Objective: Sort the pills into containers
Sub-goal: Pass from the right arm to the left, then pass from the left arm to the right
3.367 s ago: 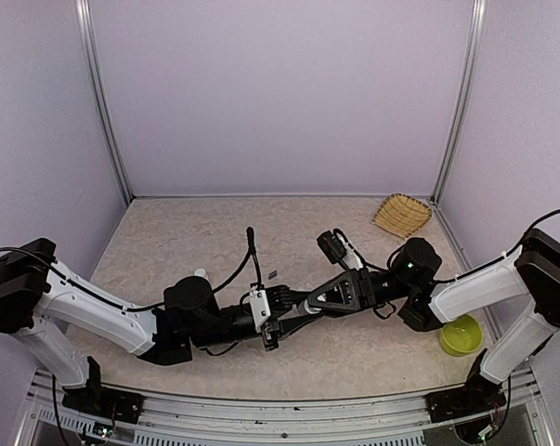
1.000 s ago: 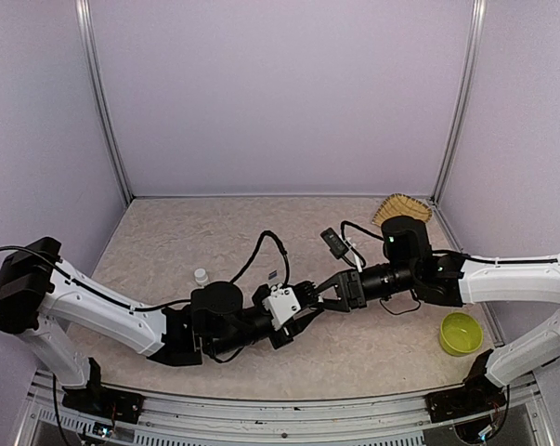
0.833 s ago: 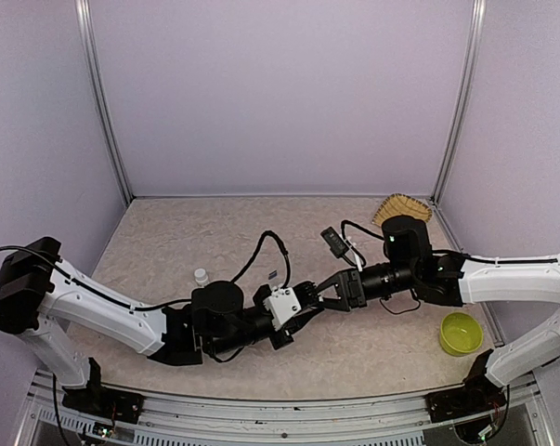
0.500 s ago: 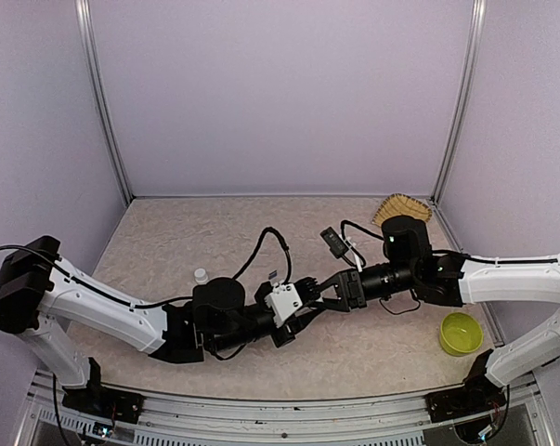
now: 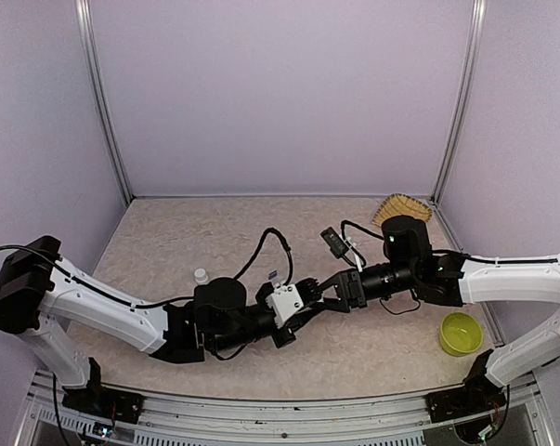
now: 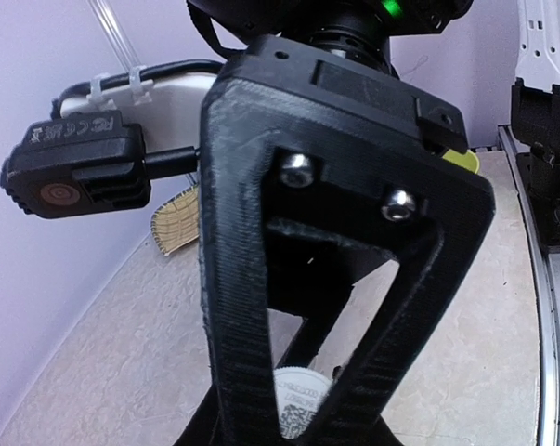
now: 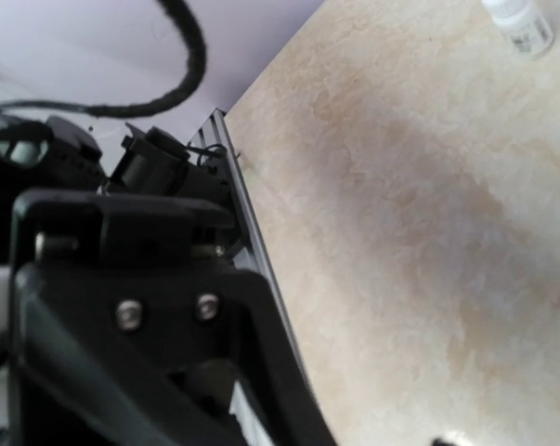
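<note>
Since a second ago, left hand (image 5: 306,290) is staying close to right hand (image 5: 324,295), mid-frame; spread or pinching, I cannot tell. Pills, probably light and slippery, are showing, bottled, near left arm; fingertip pinch advised.

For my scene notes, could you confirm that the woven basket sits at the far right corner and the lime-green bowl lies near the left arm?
Not quite: the top view shows the lime-green bowl near the right arm; the woven basket is at the far right corner.

White links (image 5: 103,302) — black joints (image 5: 214,302), cables (image 5: 270,237)
</note>
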You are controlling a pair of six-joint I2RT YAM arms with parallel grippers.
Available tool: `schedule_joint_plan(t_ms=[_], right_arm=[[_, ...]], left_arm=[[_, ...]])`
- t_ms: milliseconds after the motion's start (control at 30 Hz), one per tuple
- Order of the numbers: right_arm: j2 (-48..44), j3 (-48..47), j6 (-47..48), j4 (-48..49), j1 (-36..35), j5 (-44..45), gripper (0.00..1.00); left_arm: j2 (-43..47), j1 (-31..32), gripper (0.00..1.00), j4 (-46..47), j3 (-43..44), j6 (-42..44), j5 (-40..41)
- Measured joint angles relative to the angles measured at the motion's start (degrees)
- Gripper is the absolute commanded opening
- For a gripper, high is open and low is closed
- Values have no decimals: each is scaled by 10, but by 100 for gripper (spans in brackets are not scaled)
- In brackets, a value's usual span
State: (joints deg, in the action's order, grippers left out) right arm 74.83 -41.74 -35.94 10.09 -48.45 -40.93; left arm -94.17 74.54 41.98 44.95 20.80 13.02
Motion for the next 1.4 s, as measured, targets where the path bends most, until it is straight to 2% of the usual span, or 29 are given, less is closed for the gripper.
schedule_joint_plan(t_ms=[100, 133, 400, 733, 967, 1133, 1400], right_arm=[[0, 0, 3, 3, 2, -9, 99], [0, 1, 4, 6, 5, -15, 100], [-30, 52, -11, 89, 57, -76, 100], [-60, 132, -45, 292, 75, -163, 99], [5, 134, -163, 484, 61, -201, 96], [55, 133, -227, 562, 28, -204, 93], [111, 99, -306, 668, -15, -204, 87]], left_arm=[[0, 0, 5, 0, 0, -5, -1], [0, 0, 5, 0, 0, -7, -2], [21, -16, 5, 11, -23, -45, -30], [104, -70, 6, 146, -117, -115, -208], [99, -67, 6, 239, -139, -94, -282], [81, -59, 6, 294, -139, -69, -309], [60, -50, 5, 311, -137, -36, -323]])
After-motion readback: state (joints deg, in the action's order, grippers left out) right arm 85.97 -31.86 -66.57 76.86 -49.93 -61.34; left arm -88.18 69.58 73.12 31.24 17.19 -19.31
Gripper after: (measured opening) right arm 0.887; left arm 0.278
